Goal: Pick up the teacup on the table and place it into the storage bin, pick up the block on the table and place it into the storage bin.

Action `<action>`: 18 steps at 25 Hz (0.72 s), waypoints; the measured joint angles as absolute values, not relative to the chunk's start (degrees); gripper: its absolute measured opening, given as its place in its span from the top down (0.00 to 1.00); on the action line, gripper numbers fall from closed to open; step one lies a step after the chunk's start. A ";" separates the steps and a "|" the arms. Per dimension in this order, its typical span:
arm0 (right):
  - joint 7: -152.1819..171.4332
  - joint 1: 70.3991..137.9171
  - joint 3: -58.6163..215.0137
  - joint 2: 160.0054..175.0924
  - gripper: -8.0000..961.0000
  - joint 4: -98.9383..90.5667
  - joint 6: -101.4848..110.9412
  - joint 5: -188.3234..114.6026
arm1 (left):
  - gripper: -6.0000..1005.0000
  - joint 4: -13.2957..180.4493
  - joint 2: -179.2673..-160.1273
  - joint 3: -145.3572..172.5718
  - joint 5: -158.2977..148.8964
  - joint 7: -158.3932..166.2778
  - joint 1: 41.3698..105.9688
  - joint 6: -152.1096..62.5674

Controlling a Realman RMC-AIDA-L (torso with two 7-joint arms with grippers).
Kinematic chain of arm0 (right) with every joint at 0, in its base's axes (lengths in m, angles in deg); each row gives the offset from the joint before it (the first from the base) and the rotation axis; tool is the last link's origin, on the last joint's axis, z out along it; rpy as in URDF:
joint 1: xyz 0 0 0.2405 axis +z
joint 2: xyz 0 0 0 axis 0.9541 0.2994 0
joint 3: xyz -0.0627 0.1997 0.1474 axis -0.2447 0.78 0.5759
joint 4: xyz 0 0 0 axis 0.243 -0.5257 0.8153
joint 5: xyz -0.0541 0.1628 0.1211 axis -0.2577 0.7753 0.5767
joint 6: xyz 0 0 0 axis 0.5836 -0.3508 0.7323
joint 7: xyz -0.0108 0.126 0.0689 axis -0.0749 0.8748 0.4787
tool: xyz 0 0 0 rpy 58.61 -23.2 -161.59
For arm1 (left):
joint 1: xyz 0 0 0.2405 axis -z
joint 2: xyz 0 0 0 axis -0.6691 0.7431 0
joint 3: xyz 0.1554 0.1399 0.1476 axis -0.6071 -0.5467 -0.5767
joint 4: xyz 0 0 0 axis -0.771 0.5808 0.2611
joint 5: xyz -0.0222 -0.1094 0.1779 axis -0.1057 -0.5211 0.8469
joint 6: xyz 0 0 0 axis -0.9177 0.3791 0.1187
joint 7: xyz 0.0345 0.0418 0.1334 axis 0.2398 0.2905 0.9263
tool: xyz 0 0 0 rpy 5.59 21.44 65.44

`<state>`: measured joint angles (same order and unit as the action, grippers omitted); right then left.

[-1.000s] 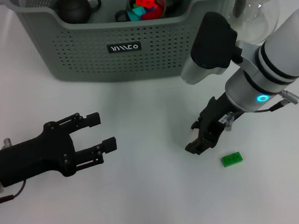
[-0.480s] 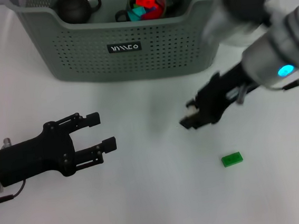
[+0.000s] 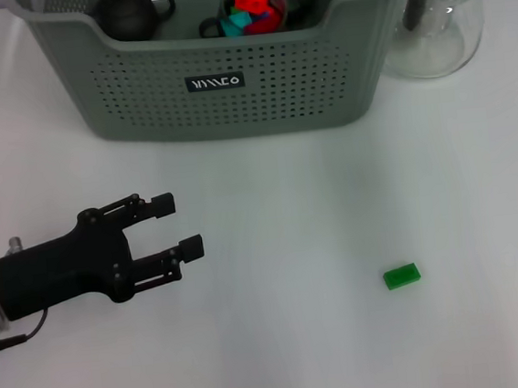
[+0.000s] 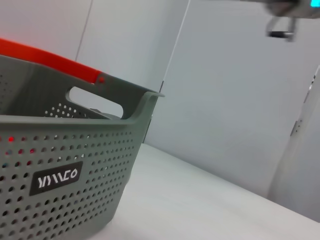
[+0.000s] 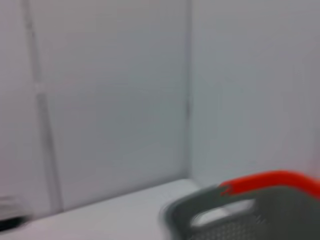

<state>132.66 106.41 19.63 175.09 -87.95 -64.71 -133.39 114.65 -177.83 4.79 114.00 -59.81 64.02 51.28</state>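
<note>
One storage bin (image 3: 220, 78) is sitting at the far side of the table (image 3: 291, 338), w/ a dark teapot (image 3: 128, 11) at its left and one teacup (image 3: 254, 4) holding red & teal pieces nr the middle. One clear glass pot (image 3: 434, 26) w/ black lid is standing just right of the bin. One green block (image 3: 402, 276) is lying on the table, near right, well apart from the bin. Left gripper (image 3: 176, 228) is hovering near left, fingers spread, grasping nothing. Right gripper isn't showing in any view, so can't tell its state.
</note>
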 joint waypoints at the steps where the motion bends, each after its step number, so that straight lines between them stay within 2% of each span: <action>1: 134.01 107.77 17.93 175.11 0.54 -86.75 -61.63 -136.03 | 0.24 114.62 -177.83 4.76 114.00 -59.81 64.05 51.26; 4: 141.57 113.11 13.04 175.15 0.54 -81.37 -51.80 -147.06 | 0.24 114.59 -177.83 4.75 113.98 -59.81 64.06 51.25; 12: 156.57 136.23 10.11 175.09 0.54 -47.08 -38.34 -172.23 | 0.24 114.59 -177.83 4.65 113.84 -59.97 64.13 51.23; 14: 156.93 139.09 10.09 175.15 0.54 -41.15 -35.37 -173.72 | 0.24 114.59 -177.83 4.58 113.81 -59.98 64.17 51.23; 18: 156.62 140.12 9.75 175.29 0.53 -38.52 -32.46 -172.76 | 0.24 114.52 -177.90 4.60 113.81 -59.99 64.23 51.23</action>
